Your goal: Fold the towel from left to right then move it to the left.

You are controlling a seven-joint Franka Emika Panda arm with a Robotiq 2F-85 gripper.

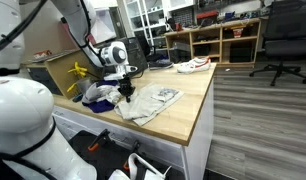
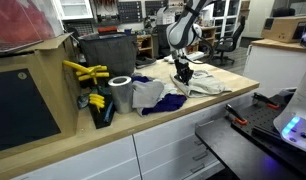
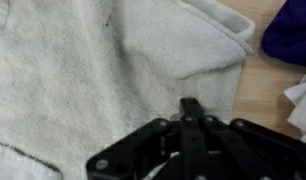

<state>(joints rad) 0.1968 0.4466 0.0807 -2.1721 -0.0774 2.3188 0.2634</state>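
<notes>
A light grey towel lies rumpled on the wooden table; it also shows in the other exterior view. In the wrist view the towel fills most of the picture, with a raised fold running toward its corner. My gripper is down on the towel's edge nearest the pile of cloths. In the wrist view its fingers are pressed together at the fold, pinching the cloth.
A purple cloth and a white cloth lie beside the towel. A grey cylinder, yellow clamps and a black bin stand beyond them. Bare wood lies beside the towel.
</notes>
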